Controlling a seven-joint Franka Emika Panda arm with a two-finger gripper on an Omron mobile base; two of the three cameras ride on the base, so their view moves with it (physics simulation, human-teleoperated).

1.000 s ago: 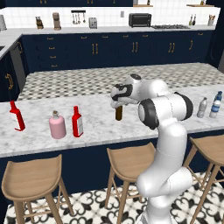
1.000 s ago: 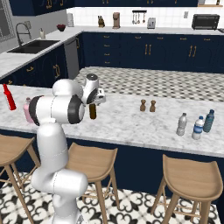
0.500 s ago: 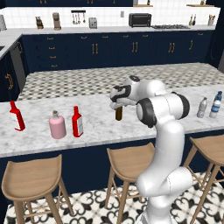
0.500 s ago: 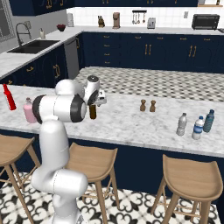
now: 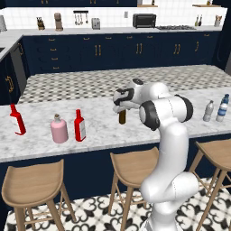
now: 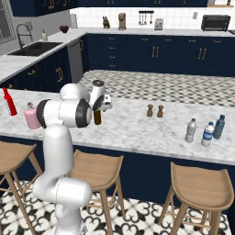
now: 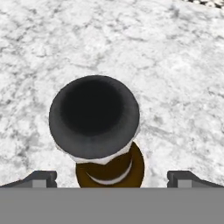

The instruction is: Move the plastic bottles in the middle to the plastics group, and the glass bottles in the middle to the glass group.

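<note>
The slim dark brown glass bottle (image 5: 122, 117) (image 6: 97, 117) stands upright mid-counter. My gripper (image 5: 120, 106) (image 6: 102, 106) hangs right over it, open, jaws on either side of the neck without touching. In the hand view, its dark cap (image 7: 94, 116) and brown shoulder (image 7: 112, 170) sit between my fingertips (image 7: 38, 178), just above my gripper (image 7: 111, 179). A red bottle with a white label (image 5: 79, 126) stands beside the pink flask (image 5: 58, 129) (image 6: 32, 116) at the left, with another red bottle (image 5: 16, 120) (image 6: 8, 102) beyond. The greyish plastic bottle (image 5: 208, 111) (image 6: 190, 131) stands by the blue-labelled water bottle (image 5: 223, 108) (image 6: 208, 134) at the right.
Two small brown shakers (image 6: 154, 111) stand on the marble counter (image 5: 99, 128) right of the brown bottle. A further blue-capped bottle (image 6: 220, 126) stands at the far right. Wooden stools (image 5: 133, 168) line the counter's near side. A sink (image 6: 34, 47) sits on the back-left counter.
</note>
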